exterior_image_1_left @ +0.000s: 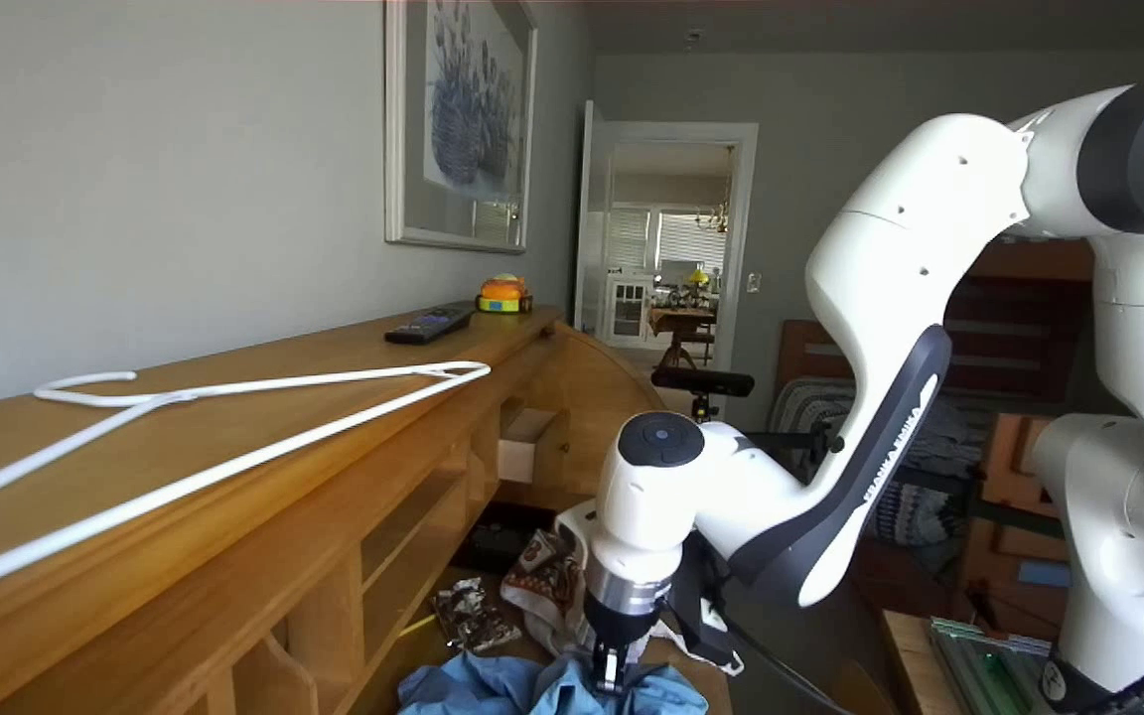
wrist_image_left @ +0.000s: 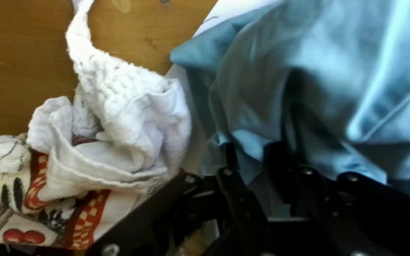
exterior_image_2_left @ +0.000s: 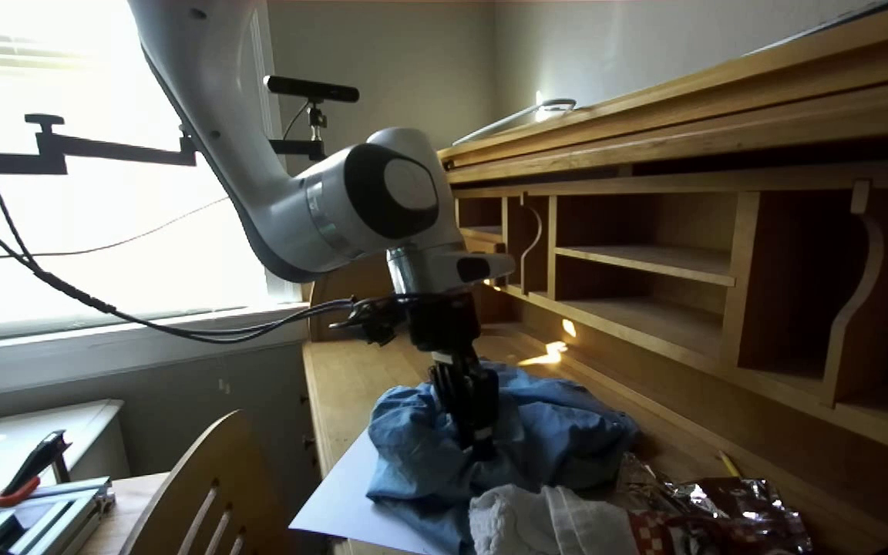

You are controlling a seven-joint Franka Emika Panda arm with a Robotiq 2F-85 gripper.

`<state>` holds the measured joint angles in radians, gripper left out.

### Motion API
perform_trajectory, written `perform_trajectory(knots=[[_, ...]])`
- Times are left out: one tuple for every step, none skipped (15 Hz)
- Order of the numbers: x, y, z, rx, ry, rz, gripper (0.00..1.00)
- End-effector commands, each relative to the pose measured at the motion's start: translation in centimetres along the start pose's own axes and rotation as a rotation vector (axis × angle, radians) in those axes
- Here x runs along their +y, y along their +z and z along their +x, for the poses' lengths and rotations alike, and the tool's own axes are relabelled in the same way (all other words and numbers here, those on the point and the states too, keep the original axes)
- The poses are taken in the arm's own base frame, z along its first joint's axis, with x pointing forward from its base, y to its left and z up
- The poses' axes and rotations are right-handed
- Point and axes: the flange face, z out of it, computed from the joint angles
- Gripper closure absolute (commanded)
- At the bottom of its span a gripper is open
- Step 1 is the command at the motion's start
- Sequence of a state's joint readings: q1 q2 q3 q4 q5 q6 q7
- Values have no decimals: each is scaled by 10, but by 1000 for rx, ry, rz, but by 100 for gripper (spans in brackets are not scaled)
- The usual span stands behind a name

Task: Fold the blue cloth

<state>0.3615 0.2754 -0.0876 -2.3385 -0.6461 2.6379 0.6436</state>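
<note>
Lying rumpled on the desk (exterior_image_2_left: 359, 366), the blue cloth (wrist_image_left: 326, 74) spreads mainly between one and two o'clock from the gripper (wrist_image_left: 253, 147) (wrist view), the likely folding direction; no long axis is clear. Jaws stand partly apart, cloth between; whether pinched cannot be told.

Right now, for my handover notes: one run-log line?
blue cloth: rumpled, not folded | gripper: down in cloth | grip: unclear

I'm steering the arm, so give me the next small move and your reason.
Probably finish opening the gripper before lifting away: in the wrist view its fingertips stand apart with some blue cloth showing between them, and the cloth lies rumpled, not yet folded.
</note>
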Motion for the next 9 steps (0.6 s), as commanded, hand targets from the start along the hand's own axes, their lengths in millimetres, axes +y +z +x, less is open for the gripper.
perform_trajectory(knots=[[45, -30, 3, 41, -48, 31, 38], [55, -37, 4, 53, -75, 48, 32], [64, -46, 5, 64, -99, 66, 24], [69, -56, 6, 87, -127, 90, 18], [70, -65, 5, 104, -152, 119, 11], [69, -77, 5, 126, -171, 154, 3], [67, -88, 6, 143, -195, 182, 1], [68, -99, 7, 149, -218, 207, 0], [64, -109, 7, 144, -243, 238, 0]])
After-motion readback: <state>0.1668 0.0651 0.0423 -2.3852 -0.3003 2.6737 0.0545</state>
